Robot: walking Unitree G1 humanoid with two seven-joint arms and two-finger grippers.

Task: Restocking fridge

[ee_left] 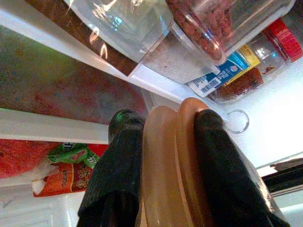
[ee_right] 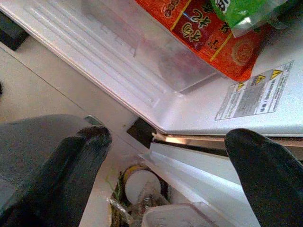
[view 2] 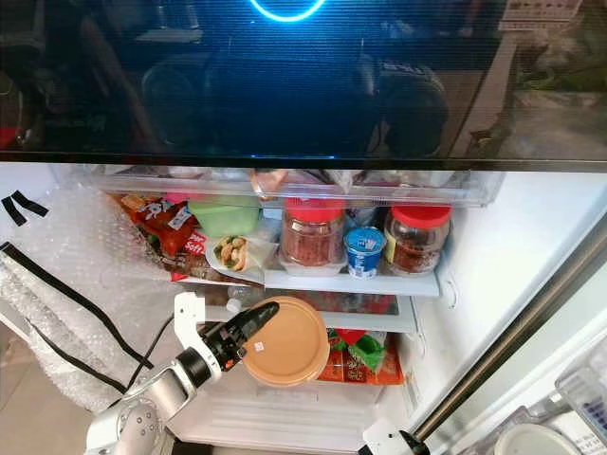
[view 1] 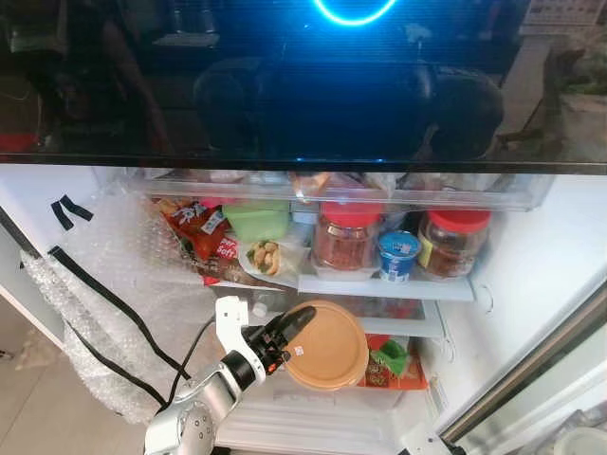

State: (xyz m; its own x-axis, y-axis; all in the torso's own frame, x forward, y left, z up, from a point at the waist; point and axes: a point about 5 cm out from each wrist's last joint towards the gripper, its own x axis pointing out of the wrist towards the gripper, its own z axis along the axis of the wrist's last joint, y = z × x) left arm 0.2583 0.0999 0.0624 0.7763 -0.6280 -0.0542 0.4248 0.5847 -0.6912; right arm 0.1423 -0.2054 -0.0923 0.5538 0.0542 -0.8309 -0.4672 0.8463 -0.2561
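A round tan lidded container (view 1: 327, 345) hangs in front of the open fridge's lower shelf, and my left gripper (view 1: 285, 334) is shut on its rim. In the left wrist view its two black fingers (ee_left: 118, 175) clamp the tan container (ee_left: 163, 179) from both sides. On the shelf (view 1: 379, 286) above stand two red-lidded jars (view 1: 346, 237), a small blue-capped tub (view 1: 398, 254), a green box (view 1: 254, 222) and snack bags (view 1: 199, 230). My right gripper (ee_right: 165, 156) is open, low by the fridge's bottom edge, with nothing between its fingers.
Red and green snack packets (view 1: 394, 365) lie on the lower shelf behind the container. Bubble wrap with black straps (view 1: 104, 303) covers the left side. The fridge's right wall (view 1: 531, 275) and door frame (view 1: 531, 370) close in on the right. A clear drawer (view 1: 341, 185) runs along the top.
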